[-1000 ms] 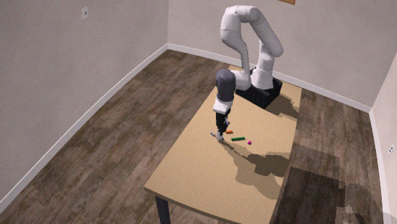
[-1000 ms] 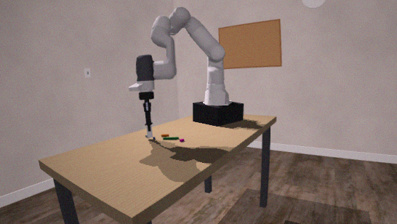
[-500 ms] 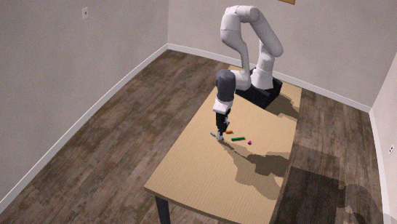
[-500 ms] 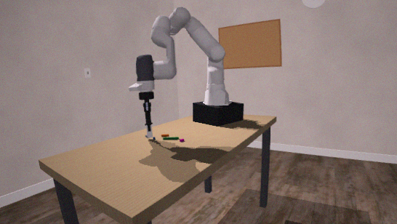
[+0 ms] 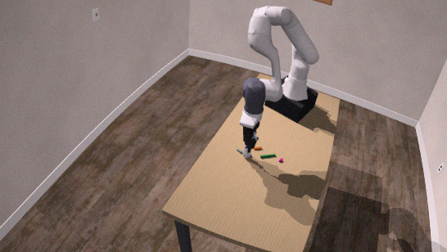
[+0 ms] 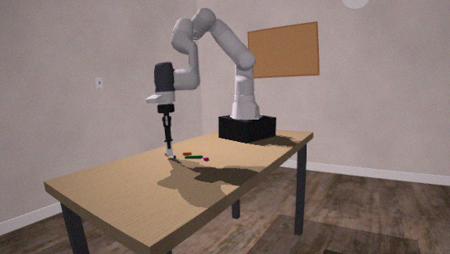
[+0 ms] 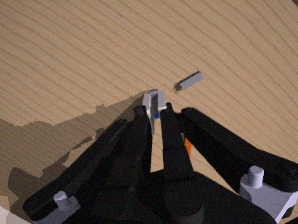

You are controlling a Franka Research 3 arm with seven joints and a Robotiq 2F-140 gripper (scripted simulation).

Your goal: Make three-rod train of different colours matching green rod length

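My gripper [image 5: 247,155] [image 6: 169,153] [image 7: 156,101] points straight down with its fingertips at the table top. It is shut on a small blue rod [image 7: 157,115] [image 6: 175,157], which shows as a blue spot between the fingers. A grey rod [image 5: 240,151] [image 7: 188,81] lies flat just beyond the fingertips, apart from them. An orange rod [image 5: 258,148] [image 6: 187,153] [image 7: 187,145] lies close on the other side, mostly hidden by a finger in the wrist view. The green rod [image 5: 268,155] [image 6: 194,157] lies a little further on, with the magenta rod [image 5: 281,160] [image 6: 206,158] past its end.
The wooden table [image 5: 229,204] [image 6: 124,194] bears the arm's black base [image 5: 292,104] [image 6: 246,128] at its far end. The arm's shadow falls across the table beside the rods.
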